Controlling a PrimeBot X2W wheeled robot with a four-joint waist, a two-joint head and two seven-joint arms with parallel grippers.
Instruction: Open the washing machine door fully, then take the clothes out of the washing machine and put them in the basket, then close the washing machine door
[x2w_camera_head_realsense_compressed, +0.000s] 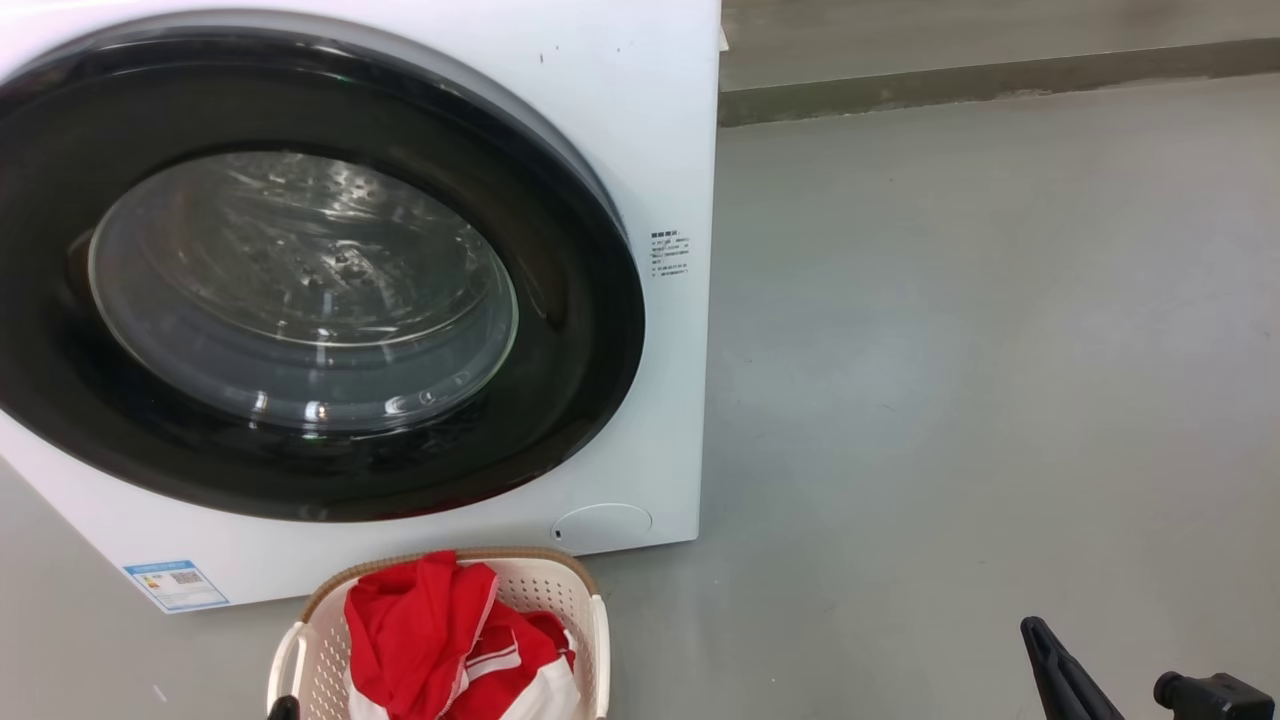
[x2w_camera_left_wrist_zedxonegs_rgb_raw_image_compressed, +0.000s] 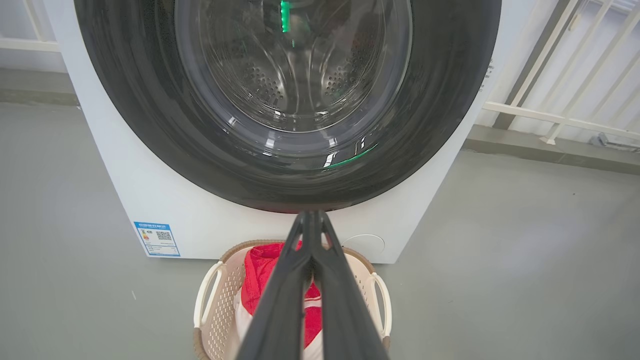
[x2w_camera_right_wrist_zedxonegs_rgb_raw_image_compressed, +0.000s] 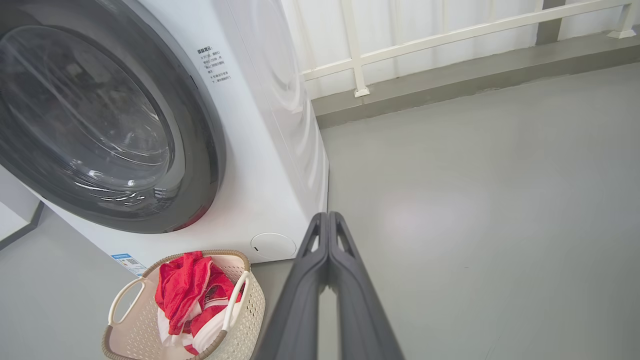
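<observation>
Head view first: the washing machine (x2w_camera_head_realsense_compressed: 640, 120) takes up the left half. Its right-hand edge drops straight down to the grey floor (x2w_camera_head_realsense_compressed: 950, 350), which spreads out wide on the robot's right, back to a low concrete ledge (x2w_camera_head_realsense_compressed: 1000, 80) (so that's the roomy side). From the right wrist view you can see a white railing (x2w_camera_right_wrist_zedxonegs_rgb_raw_image_compressed: 450, 35) standing along that ledge.

The washing machine door (x2w_camera_head_realsense_compressed: 580, 330) sits flush against the front, its glossy black rim running nearly out to the cabinet's right edge. You can see the steel drum through the glass. Down low on the front panel there's a blue label (x2w_camera_head_realsense_compressed: 175, 585) near the left corner and a small round cap (x2w_camera_head_realsense_compressed: 602, 525) near the right one.

The basket (x2w_camera_head_realsense_compressed: 590, 620) stands on the floor just in front of the washer, right under the bottom of the door. The clothes (x2w_camera_head_realsense_compressed: 420, 630) are piled inside it, red with white bands, bunched up above the rim.

Now the jaws. The left gripper (x2w_camera_left_wrist_zedxonegs_rgb_raw_image_compressed: 311, 214) has both fingers pressed together tip to tip, gripping nothing. It hangs over the basket with the tips pointing at the lower edge of the door rim (touching or not, I can't tell). The right gripper (x2w_camera_right_wrist_zedxonegs_rgb_raw_image_compressed: 327, 215) is pinched together the same way, also with nothing in it, over bare floor beside the basket and well to the right of the washer.
</observation>
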